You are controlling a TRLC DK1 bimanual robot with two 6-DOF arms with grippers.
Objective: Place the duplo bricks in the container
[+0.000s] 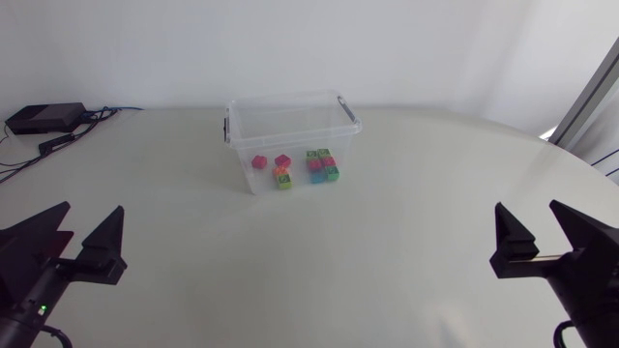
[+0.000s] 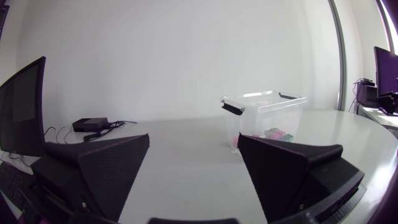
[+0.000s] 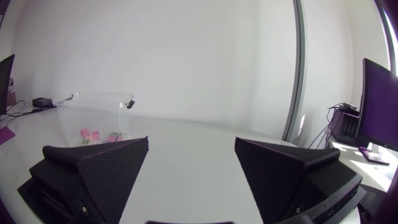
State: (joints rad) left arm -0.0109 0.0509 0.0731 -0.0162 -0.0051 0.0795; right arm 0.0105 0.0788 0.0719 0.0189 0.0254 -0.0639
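The clear, open-topped container stands toward twelve o'clock on the white table. The duplo bricks all lie on its floor, with pink ones and an orange-green one on the nine o'clock side and a pink, green and blue cluster on the three o'clock side. The left gripper sits at about eight o'clock and the right gripper at about four, both well apart from the container, fingers spread and holding nothing.
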